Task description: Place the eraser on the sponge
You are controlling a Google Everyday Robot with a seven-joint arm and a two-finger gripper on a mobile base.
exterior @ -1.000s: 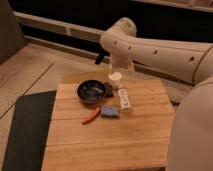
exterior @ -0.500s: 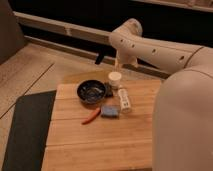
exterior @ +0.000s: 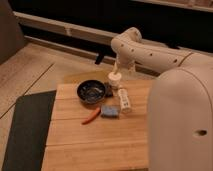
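The eraser (exterior: 108,90) is a small dark block on the wooden table, tight against the right side of the dark bowl. The sponge (exterior: 110,111) is a flat light-blue pad lying a little nearer to me, in front of the bowl. My white arm bends down from the upper right. My gripper (exterior: 115,80) hangs at its tip, just above and slightly right of the eraser, at the table's far edge. It looks open, and I see nothing held in it. The sponge's top is bare.
A round dark bowl (exterior: 91,92) stands left of the eraser. A white oblong block (exterior: 124,100) lies right of the sponge and a thin red-orange object (exterior: 91,117) lies to its left. My white body (exterior: 180,120) blocks the right side. A dark mat (exterior: 27,127) borders the table (exterior: 95,145) on the left.
My arm's elbow has swung right and lowered a little, and my body now fills more of the right side. The gripper has moved a little to the right and come down. The objects have not moved.
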